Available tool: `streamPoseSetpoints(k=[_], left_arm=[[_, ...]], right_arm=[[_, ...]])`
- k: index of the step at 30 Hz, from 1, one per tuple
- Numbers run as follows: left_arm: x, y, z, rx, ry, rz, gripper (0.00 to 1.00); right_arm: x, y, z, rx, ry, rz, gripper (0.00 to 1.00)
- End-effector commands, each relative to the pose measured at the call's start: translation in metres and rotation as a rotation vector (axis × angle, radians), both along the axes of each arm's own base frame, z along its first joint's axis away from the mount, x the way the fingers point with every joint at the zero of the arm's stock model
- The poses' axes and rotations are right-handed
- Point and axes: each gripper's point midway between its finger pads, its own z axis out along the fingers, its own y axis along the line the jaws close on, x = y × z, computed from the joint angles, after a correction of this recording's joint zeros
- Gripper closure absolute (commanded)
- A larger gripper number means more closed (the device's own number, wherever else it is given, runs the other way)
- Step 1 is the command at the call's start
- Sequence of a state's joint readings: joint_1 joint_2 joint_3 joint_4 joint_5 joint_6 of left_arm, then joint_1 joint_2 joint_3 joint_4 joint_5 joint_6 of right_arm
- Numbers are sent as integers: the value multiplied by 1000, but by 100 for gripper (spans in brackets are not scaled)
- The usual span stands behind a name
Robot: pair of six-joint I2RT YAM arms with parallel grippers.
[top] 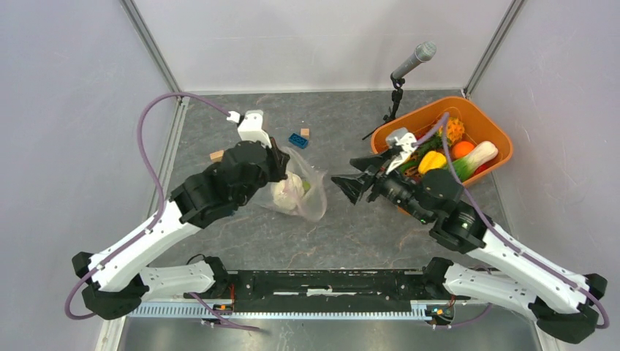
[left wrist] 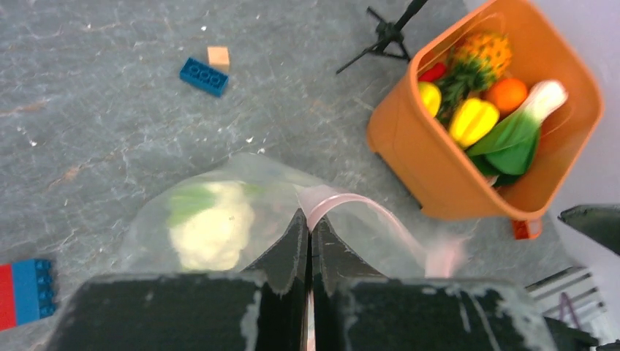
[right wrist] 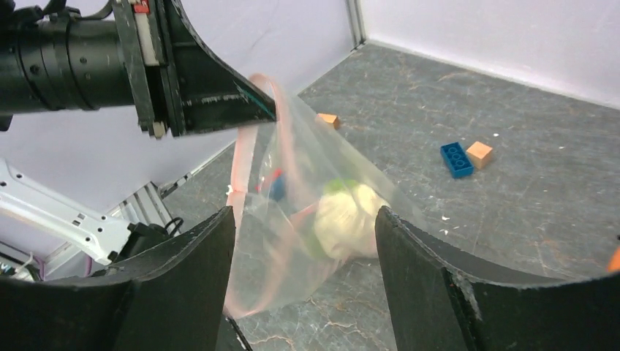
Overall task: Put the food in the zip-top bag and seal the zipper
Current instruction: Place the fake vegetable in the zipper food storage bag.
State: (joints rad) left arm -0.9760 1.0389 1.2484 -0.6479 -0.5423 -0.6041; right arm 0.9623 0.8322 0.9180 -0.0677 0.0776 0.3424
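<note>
Left wrist, zipper [left wrist: 345,199] pinched in left tool [left wrist: 308,221]

top external: you look down from above and behind the arm bases [top: 179,280], whole table [top: 351,234] in view | left wrist: close over the left tool [left wrist: 308,223], facing down-forward | right wrist: low, near, facing sideways past the right tool [right wrist: 303,219] | shared: all three show the zip-top bag [top: 311,201] and blue brick [top: 297,140]

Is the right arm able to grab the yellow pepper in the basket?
Probably yes. The right gripper is open and empty, and the yellow pepper lies uncovered on top in the orange basket beside that arm.
</note>
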Motion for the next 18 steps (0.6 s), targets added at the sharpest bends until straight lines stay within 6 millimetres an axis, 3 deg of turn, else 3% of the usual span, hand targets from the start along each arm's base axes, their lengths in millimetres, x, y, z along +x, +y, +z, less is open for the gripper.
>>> streamPoseSetpoints(k=[1,3,7,10,14,18], left_arm=[[6,-3,46,-51,-63,-48,98],[9,-9,51,-41,-63,-56,98],[13,-10,29,-11,-14,-26,98],[13,0,10,14,2,14,98],[6,2,-19,36,52,3,98],[-1,-8,-31,11,80,-50,98]], right_arm=[[0,-27,4,1,-12,-89,26],[-1,-27,-6,-10,13,-88,24],[6,-33,-37,-93,78,-141,23],[26,-73,-45,-162,84,-370,20],[43,-129,-35,-260,49,-651,15],[55,-181,-22,-363,15,-926,11]])
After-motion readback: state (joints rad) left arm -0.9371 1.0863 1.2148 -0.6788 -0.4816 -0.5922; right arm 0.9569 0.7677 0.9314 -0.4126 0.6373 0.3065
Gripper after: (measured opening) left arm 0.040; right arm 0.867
